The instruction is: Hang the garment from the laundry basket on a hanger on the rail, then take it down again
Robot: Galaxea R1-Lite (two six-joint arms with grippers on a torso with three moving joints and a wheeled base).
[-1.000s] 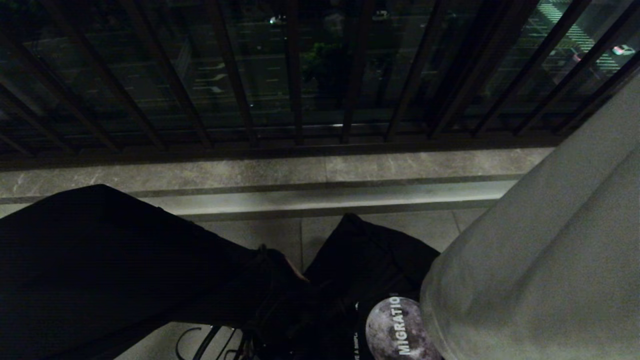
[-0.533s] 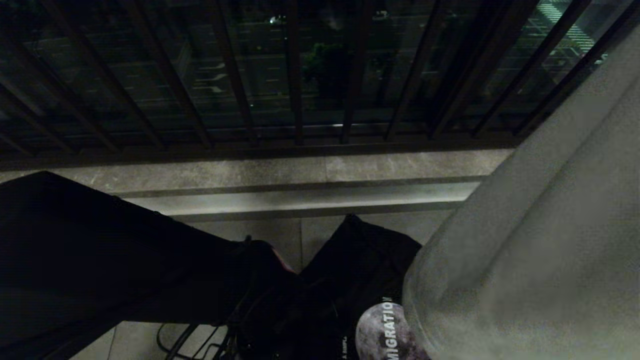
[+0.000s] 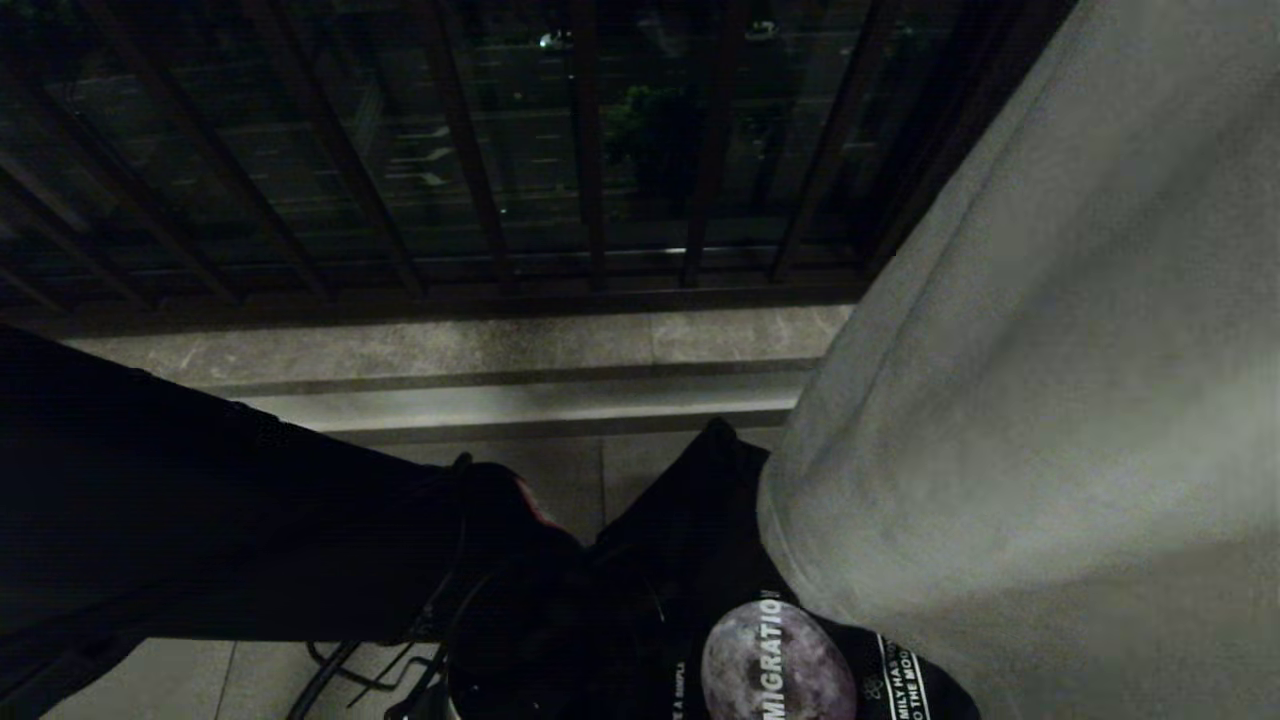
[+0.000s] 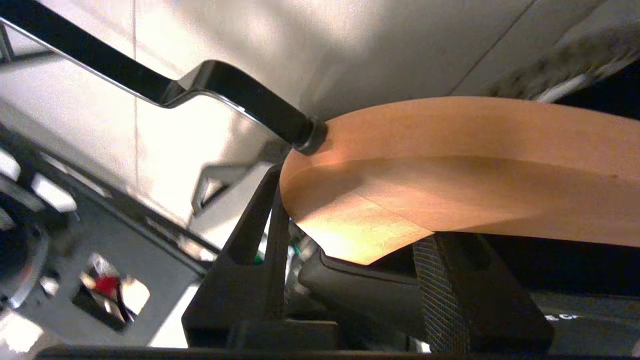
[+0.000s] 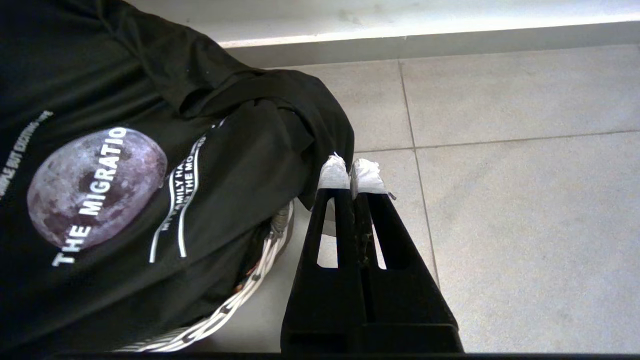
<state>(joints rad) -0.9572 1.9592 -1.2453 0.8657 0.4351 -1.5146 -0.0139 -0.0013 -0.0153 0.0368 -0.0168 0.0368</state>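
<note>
The garment, a black T-shirt (image 5: 150,165) with a moon print, lies heaped in the laundry basket (image 5: 260,280), whose woven white rim shows under it. In the head view the T-shirt (image 3: 700,540) sits low in the middle. My left gripper (image 4: 352,210) is shut on a wooden hanger (image 4: 475,165) near its black metal hook (image 4: 225,90). The left arm (image 3: 300,540) reaches in from the left to just beside the shirt. My right gripper (image 5: 351,172) hangs shut and empty next to the basket, its white-taped tips over the floor tiles. The rail is out of view.
A big grey cloth (image 3: 1050,400) hangs close before the head camera and covers the right side. A dark barred balcony railing (image 3: 590,200) and a stone kerb (image 3: 500,350) run across the back. Grey floor tiles (image 5: 525,200) lie right of the basket.
The grey cloth has swung left and now hides more of the railing and kerb. My left arm has lifted a little, still holding the hanger. The right gripper has not moved.
</note>
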